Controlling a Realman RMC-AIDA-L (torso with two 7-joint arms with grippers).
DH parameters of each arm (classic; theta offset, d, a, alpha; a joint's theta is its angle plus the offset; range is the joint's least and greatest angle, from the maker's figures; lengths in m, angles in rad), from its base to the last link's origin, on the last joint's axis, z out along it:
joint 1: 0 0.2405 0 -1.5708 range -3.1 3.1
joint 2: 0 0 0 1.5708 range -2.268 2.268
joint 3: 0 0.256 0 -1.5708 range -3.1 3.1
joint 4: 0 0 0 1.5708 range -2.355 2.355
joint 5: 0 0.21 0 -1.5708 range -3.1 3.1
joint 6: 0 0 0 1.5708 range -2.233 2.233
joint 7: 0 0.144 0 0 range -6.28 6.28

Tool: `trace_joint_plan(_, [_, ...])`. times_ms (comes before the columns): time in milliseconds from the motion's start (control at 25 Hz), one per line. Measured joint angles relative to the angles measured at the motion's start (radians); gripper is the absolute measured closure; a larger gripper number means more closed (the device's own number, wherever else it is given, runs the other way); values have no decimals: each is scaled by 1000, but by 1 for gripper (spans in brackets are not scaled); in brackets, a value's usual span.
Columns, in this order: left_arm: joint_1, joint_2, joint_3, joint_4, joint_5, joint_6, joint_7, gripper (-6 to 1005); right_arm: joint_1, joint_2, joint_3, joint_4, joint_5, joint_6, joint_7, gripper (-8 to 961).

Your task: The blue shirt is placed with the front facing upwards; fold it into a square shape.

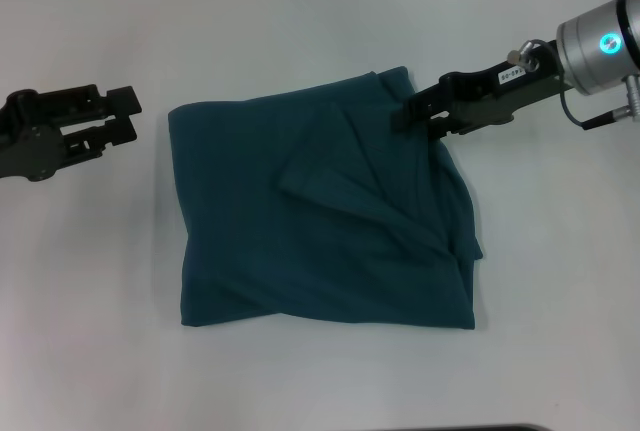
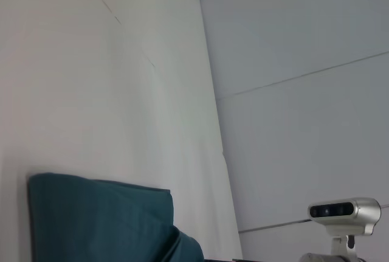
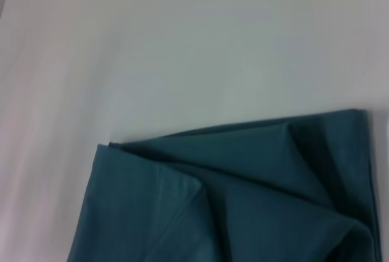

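The left gripper point(image 1: 125, 116) waits open near the left edge of the tabletop point(image 1: 320, 11), apart from the shirt point(image 1: 320, 241). The shirt lies mid-tabletop, already folded into a rough square, print hidden. The right gripper point(image 1: 420, 111) is at its far right corner; closed or not, I cannot tell. Only smoothing seems left.

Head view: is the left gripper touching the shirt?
No. The left gripper sits apart from the shirt, with bare white table showing between them.
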Motion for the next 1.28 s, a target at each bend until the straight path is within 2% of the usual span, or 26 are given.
trace_joint_plan(320, [-13,3,2,33,0,-16,17,491,7,18,-3,27,4,65,0,398])
trace_joint_plan(440, [-17,5,2,43,0,-21,24,490,10,34,1,26,9,80,-11,398])
trace_joint_plan(760, [-17,5,8,46,0,-28,25,490,10,35,6,23,21,83,-9,400])
trace_joint_plan(1000, [-17,3,5,46,0,-28,25,490,3,28,7,20,22,77,5,610])
trace_joint_plan(1200, [-16,4,2,47,0,-30,25,491,1,29,9,18,40,68,4,847])
trace_joint_plan(1280, [-14,4,1,47,0,-31,25,491,1,29,9,15,60,45,4,875])
